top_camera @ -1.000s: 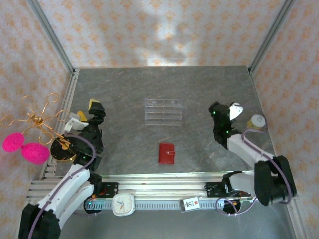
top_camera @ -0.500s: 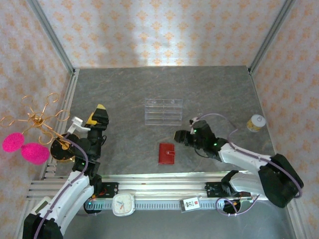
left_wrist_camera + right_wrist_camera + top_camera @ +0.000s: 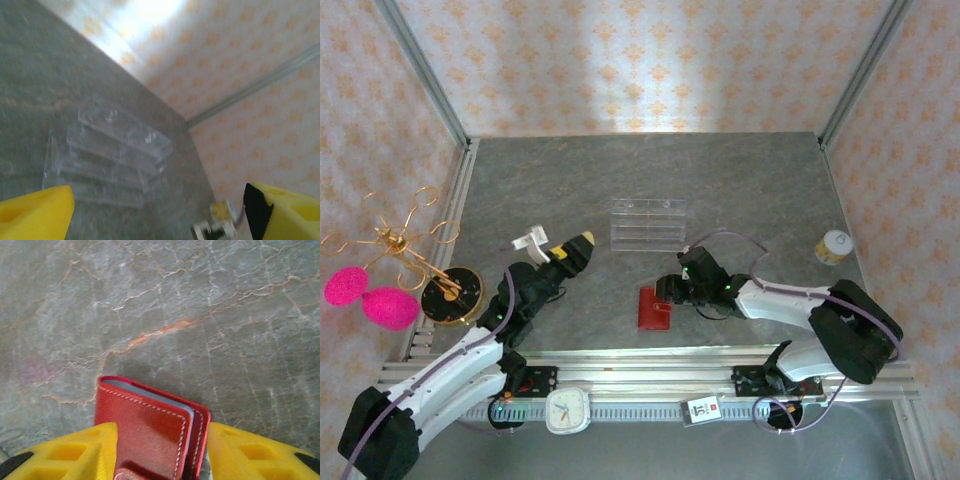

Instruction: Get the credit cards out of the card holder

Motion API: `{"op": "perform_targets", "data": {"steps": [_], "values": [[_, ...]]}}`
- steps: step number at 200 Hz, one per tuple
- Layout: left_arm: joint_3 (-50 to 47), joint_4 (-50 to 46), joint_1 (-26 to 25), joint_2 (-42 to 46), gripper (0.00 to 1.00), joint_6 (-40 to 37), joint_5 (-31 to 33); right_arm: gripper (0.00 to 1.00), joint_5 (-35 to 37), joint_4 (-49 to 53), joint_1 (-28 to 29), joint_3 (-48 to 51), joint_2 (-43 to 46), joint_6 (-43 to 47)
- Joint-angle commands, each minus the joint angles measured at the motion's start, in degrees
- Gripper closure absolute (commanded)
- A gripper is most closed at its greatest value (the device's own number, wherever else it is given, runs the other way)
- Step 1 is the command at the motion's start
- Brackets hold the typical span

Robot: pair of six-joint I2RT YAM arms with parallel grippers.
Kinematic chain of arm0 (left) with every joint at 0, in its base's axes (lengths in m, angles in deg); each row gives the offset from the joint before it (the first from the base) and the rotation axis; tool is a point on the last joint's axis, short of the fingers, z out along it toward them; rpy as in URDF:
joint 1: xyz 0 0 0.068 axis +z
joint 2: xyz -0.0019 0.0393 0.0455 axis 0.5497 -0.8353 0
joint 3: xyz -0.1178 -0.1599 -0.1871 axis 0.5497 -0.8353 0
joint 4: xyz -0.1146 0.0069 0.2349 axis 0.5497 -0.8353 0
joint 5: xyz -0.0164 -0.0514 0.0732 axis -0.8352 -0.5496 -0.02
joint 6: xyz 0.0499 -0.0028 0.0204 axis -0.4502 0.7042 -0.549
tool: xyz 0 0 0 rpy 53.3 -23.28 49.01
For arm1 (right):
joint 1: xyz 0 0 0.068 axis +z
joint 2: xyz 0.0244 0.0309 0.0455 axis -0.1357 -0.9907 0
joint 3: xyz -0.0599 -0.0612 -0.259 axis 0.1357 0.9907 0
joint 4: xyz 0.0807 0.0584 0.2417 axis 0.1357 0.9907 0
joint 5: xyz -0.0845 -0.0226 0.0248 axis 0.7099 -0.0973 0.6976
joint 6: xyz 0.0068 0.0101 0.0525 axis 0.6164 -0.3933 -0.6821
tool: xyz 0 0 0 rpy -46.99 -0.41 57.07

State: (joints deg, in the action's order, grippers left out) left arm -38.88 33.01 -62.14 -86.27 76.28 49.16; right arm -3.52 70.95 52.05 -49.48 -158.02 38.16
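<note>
Since the frame half a second back, the right end effector (image 3: 667, 291) is swung in from the right to the far edge of the card holder (image 3: 655, 309), and the left end effector (image 3: 576, 247) is extended toward the clear acrylic rack (image 3: 648, 224). The step in hand is judged to be the approach for a first grasp; nothing is extracted yet. The card holder is lying flat and shut on the bench (image 3: 570, 180), near the front edge, roughly midway between the arms. In the right wrist view the yellow fingers (image 3: 60, 450) are spread, one on each side of the red cover, released and not pinched on it; contact with the leather cannot be confirmed. The left end effector is released too, with its fingers wide apart, nothing held and the rack seen ahead. Contents: only a thin pale-blue edge is seen between the red covers. The credit cards are presumed to be inside, count not readable. No card is seen on the rack tiers. The next move is judged to need the holder pinned or lifted by the right side and the cover opened, probably by the left, before any sleeve is reached. Slip on the smooth bench is the risk.
</note>
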Motion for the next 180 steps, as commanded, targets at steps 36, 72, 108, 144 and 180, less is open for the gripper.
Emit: {"op": "perform_targets", "data": {"steps": [36,72,108,144,180], "values": [[-0.1,-8.6,-5.3,-1.8,0.13,-2.7,-0.4,0.6,2.4,3.7,3.4,-3.4,-6.5,1.5],[0.0,-9.7,-10.0,-5.1,0.11,-2.8,-0.6,0.99,2.6,2.7,3.4,-3.2,-6.6,3.7],[-1.1,-4.1,-10.5,-9.5,0.12,-2.8,-7.3,1.0,0.6,-0.6,3.3,-3.7,-0.4,7.1],[-3.7,9.9,-10.4,-13.7,0.12,-2.2,-15.6,1.0,-4.1,-1.3,1.5,-4.7,5.6,8.6],[-3.5,17.6,-10.5,-16.5,0.11,-3.5,-19.6,1.0,-9.9,-1.7,-2.0,-6.3,14.4,8.7]]}}
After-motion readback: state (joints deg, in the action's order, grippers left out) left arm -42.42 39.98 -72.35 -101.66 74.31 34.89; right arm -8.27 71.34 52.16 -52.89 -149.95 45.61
